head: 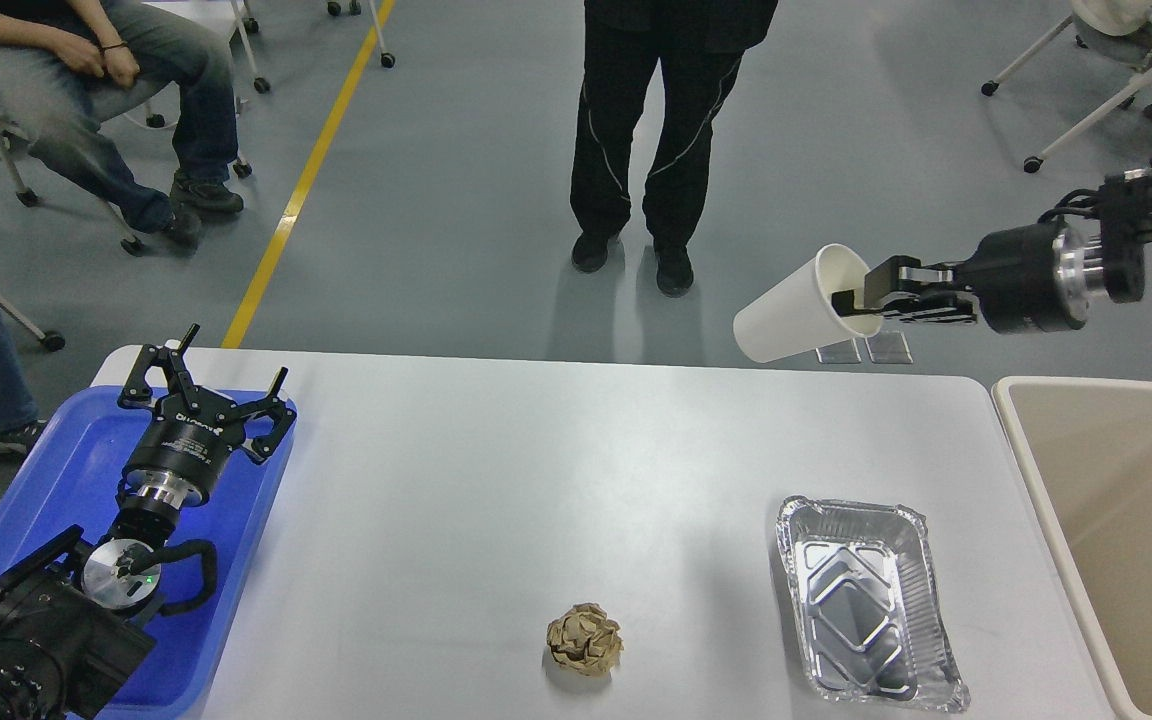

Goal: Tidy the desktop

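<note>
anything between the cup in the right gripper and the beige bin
Nothing visible does. The right gripper holds the white paper cup raised beyond the desktop's far edge; the beige bin sits open at the right end. The foil tray lies nearer, off that path.

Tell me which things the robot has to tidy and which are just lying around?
For the job: white paper cup held by the right tool, crumpled brown paper ball, foil tray, the desktop, beige bin, blue tray.

Just around: wheeled chairs, yellow floor line, people.
</note>
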Robot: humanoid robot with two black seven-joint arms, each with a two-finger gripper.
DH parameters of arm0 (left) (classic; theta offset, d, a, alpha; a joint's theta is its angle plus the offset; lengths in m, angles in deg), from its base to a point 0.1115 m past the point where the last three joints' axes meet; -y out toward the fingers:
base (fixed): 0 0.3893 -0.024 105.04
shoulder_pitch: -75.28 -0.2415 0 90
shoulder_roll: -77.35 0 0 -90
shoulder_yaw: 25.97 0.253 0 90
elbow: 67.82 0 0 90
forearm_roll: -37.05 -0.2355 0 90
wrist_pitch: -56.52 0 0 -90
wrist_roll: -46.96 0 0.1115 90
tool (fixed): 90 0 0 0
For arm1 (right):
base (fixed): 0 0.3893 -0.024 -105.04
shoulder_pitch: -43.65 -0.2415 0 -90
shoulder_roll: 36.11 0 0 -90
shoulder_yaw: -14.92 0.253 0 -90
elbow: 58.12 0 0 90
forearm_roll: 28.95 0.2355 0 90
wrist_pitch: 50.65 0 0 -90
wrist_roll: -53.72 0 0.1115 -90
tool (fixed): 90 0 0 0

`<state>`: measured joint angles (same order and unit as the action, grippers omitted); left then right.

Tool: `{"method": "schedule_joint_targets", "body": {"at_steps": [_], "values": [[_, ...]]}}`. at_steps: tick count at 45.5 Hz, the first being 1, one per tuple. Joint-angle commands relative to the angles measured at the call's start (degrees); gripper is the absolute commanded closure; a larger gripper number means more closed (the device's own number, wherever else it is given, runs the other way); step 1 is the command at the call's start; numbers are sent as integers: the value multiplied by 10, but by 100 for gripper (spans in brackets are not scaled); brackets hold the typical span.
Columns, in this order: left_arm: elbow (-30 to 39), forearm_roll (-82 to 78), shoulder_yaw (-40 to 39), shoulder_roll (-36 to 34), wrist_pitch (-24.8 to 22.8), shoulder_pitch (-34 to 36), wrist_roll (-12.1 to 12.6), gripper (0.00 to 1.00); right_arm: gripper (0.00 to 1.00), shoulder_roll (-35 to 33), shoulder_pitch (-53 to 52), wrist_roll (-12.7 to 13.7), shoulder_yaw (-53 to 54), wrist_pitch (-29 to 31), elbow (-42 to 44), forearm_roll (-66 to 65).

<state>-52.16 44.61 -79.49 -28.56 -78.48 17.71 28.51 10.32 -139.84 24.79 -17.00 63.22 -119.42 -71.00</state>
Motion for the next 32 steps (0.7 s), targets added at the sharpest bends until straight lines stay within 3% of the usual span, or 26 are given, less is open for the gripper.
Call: {"method": "schedule_joint_targets", "body": {"at_steps": [1, 21, 27, 32], "values": [[1, 0, 0, 0, 0, 0, 0, 0, 100, -18, 32, 1, 3, 0, 90, 74], [0, 0, 0, 0, 0, 0, 0, 0, 100, -15, 176, 14, -2, -1, 405, 195], [1, 0, 0, 0, 0, 0, 0, 0, 100, -6, 225, 44, 3, -10, 493, 214], [0, 0, 0, 0, 0, 0, 0, 0, 100, 6, 262, 85, 4, -31, 536, 231]]}}
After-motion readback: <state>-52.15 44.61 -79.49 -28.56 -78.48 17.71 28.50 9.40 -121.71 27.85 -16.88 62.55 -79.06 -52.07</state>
